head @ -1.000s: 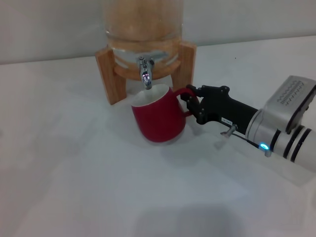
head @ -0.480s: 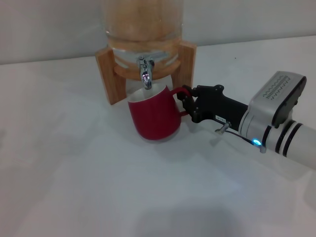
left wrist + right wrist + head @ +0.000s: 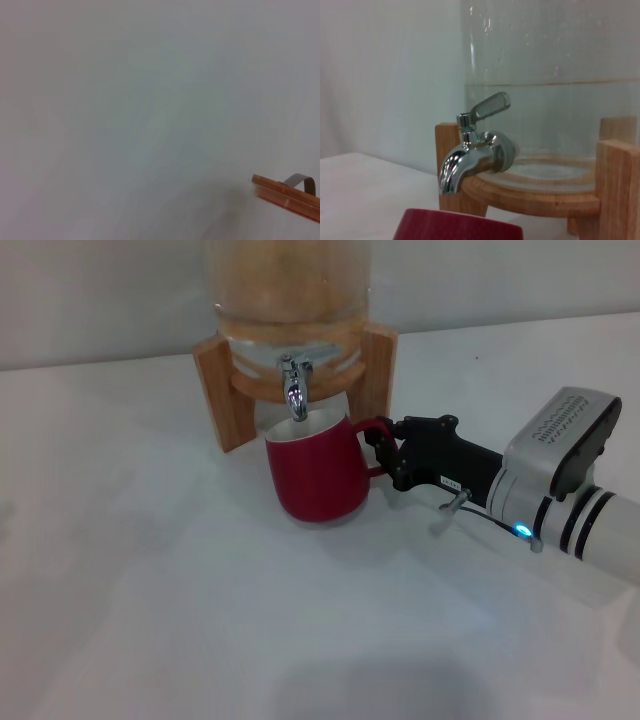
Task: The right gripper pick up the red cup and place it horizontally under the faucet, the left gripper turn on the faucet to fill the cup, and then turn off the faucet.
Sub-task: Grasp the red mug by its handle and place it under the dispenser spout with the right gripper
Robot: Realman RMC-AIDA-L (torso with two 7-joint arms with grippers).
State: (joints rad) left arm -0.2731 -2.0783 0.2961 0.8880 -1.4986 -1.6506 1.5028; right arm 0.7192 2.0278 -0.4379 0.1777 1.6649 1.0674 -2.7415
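The red cup (image 3: 318,478) is slightly tilted, its white inside facing up right below the faucet (image 3: 294,390). My right gripper (image 3: 384,453) reaches in from the right and is shut on the cup's red loop handle. The faucet's lever stands up on the clear dispenser (image 3: 288,290) in its light wooden stand (image 3: 222,390). In the right wrist view the chrome faucet (image 3: 475,160) sits just above the cup's rim (image 3: 457,230). My left gripper is out of view.
The wooden stand's legs (image 3: 378,370) flank the cup on both sides. The left wrist view shows white surface and a wooden edge with a grey metal loop (image 3: 287,192). Bare white table (image 3: 150,620) lies in front and to the left.
The cup was tilted in my right gripper; it is still slightly tilted under the faucet. The right arm has shifted slightly toward the dispenser.
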